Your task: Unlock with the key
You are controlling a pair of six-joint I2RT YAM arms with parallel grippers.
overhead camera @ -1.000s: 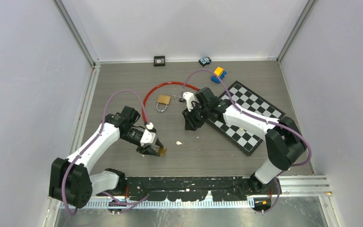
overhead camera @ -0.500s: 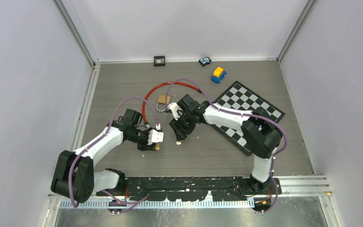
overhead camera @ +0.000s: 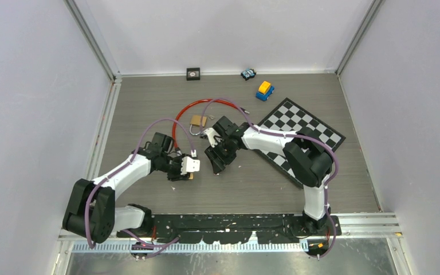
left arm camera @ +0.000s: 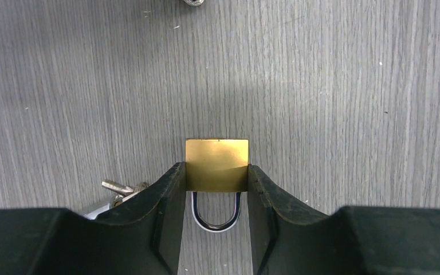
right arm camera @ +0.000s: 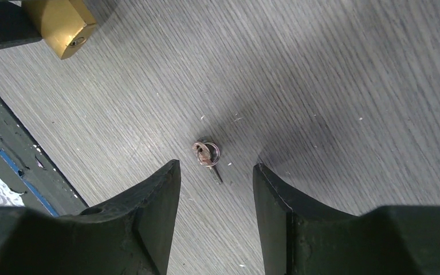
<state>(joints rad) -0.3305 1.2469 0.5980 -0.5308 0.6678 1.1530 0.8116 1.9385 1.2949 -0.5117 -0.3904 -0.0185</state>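
From above, my left arm reaches low toward the worktop's middle, left gripper [overhead camera: 186,175] angled down. My right arm folds back on itself, right gripper [overhead camera: 216,163] just beside it.

At my left wrist, the jaws clamp the brass padlock [left arm camera: 216,154] by its sides, shackle toward me.

At my right wrist, the jaws stand wide, and the ringed key [right arm camera: 208,156] lies on the wood just ahead of the gap.

White moulded shells with bulky black joint housings on left arm [overhead camera: 120,173] and right arm [overhead camera: 272,141]. Thin purple cable [overhead camera: 163,120] arched above left arm; second purple cable [overhead camera: 224,98] above right arm. Small white wrist block [overhead camera: 192,165] behind left gripper [left arm camera: 216,167]. Matte black tapered fingers [left arm camera: 166,197], edges rough, scuffed. Same black wedge-shaped fingers [right arm camera: 157,200] on right gripper [right arm camera: 216,166], faint pale scuffs.
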